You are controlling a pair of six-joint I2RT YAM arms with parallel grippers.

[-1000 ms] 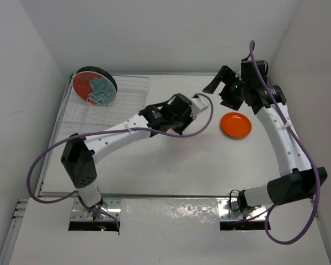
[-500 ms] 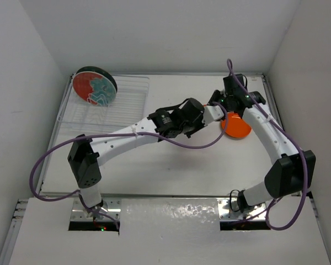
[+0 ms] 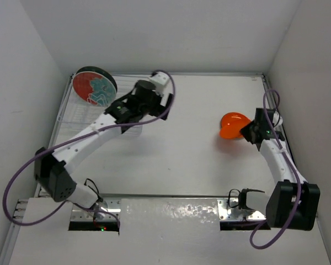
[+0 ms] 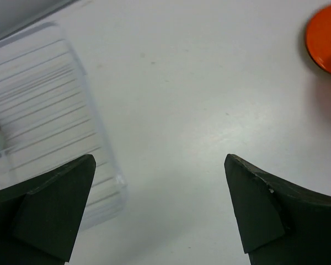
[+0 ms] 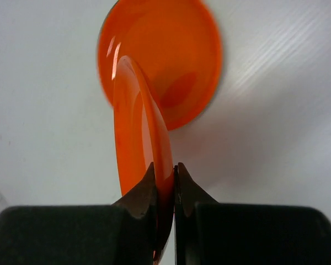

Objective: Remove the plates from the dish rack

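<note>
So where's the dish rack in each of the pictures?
Top external: the dish rack is at the back left.
Left wrist: the dish rack fills the left side of the picture.
Right wrist: not in it, as far as I can tell.
Shared landmark: the orange plates, right of middle from above, in the top right corner of the left wrist view, and in the middle of the right wrist view.

Red-teal plate (image 3: pixel 94 89) upright at dish rack (image 3: pixel 131 88) left end; well right of rack, flat orange plate (image 5: pixel 176 55), second orange plate (image 5: pixel 138 138) edge-up over it.
</note>
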